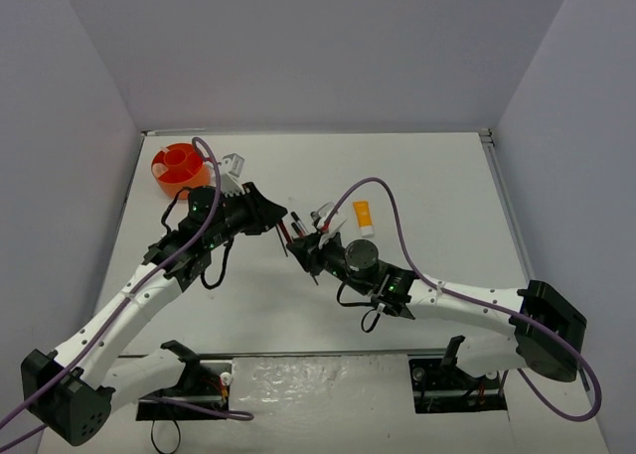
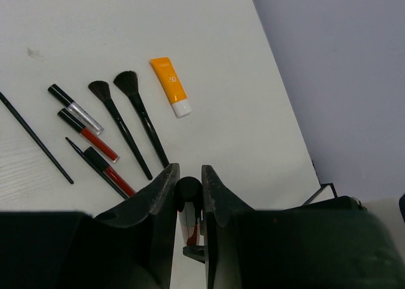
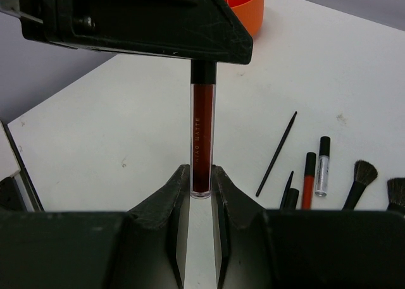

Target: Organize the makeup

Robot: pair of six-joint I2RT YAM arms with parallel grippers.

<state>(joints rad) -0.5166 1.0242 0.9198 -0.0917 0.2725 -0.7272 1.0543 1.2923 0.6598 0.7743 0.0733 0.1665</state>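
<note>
A dark red lip gloss tube [image 3: 202,134] with a black cap [image 2: 188,191] is held off the table between both grippers. My right gripper [image 3: 201,175] is shut on the tube's clear bottom end. My left gripper [image 2: 190,175] is shut on its black cap, and appears from the right wrist as a black block [image 3: 136,17] over the tube. From above, the two grippers meet at mid-table [image 1: 290,235]. More makeup lies on the table: two black brushes [image 2: 120,124], an orange-white tube [image 2: 171,85], red gloss tubes [image 2: 88,135], a silver one [image 2: 77,110] and a thin black pencil [image 2: 35,137].
The orange round holder [image 1: 180,168] stands at the back left, behind the left arm. The left arm's white wrist camera sits just right of it. The grey walls enclose the table on three sides.
</note>
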